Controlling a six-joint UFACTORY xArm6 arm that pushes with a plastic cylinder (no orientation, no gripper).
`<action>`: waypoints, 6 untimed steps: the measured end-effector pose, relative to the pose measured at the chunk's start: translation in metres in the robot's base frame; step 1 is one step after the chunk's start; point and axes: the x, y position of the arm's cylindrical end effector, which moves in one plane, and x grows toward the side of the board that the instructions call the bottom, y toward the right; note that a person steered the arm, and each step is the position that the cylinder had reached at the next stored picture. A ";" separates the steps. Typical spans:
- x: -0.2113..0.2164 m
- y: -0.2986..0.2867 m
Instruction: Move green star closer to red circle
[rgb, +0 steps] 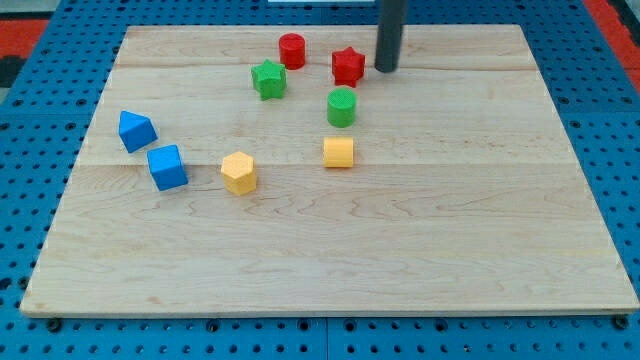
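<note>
The green star (268, 79) lies near the view's top, left of centre. The red circle (292, 50) stands just above and to the right of it, a small gap between them. My tip (386, 68) rests on the board at the view's top, right of the red star (348, 66) and well right of the green star. The tip touches no block.
A green circle (341, 106) sits below the red star, a yellow block (339, 152) below that. A yellow hexagon (239, 172) lies left of centre. A blue triangle block (136, 131) and a blue cube (167, 167) lie at the left. The wooden board (450, 250) ends on a blue pegboard.
</note>
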 end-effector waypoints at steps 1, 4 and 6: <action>0.007 -0.069; 0.061 -0.172; 0.006 -0.157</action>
